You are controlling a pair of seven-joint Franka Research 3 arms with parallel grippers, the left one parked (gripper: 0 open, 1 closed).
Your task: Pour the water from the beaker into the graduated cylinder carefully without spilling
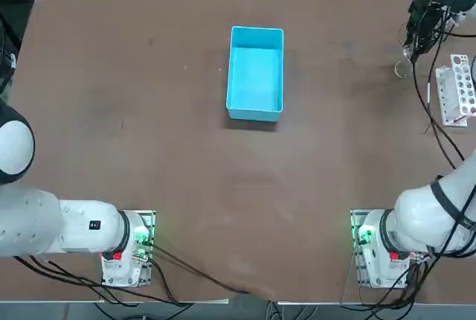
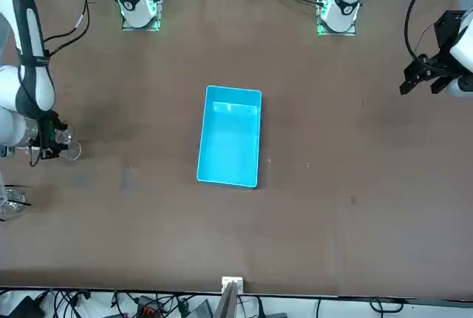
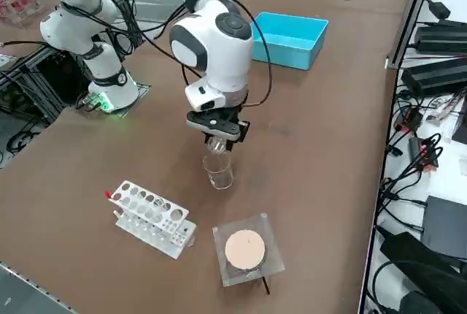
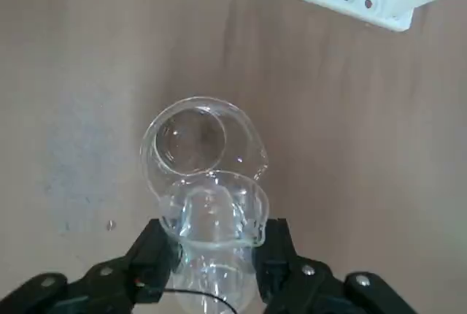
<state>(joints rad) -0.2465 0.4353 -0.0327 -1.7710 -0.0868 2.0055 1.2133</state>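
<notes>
My right gripper (image 4: 215,247) is shut on the beaker (image 4: 215,208), a tiny clear glass vessel clamped between its black fingers (image 4: 157,250). Just beyond and below it the graduated cylinder (image 4: 193,139) stands on the brown table, a wider clear glass with a round rim. In the right side view the gripper (image 3: 216,133) hangs straight above the cylinder (image 3: 220,171), with the beaker (image 3: 216,146) just over its mouth. From overhead, the gripper (image 1: 411,46) is near the table's far right edge, beside the cylinder's ring (image 1: 401,69). I cannot make out the water.
A white rack with holes (image 3: 149,219) lies close to the cylinder, toward the table's right edge. A clear square holder with a tan disc (image 3: 244,250) sits next to it. The blue box (image 1: 256,73) stands mid-table, well away. Cables trail from the arm.
</notes>
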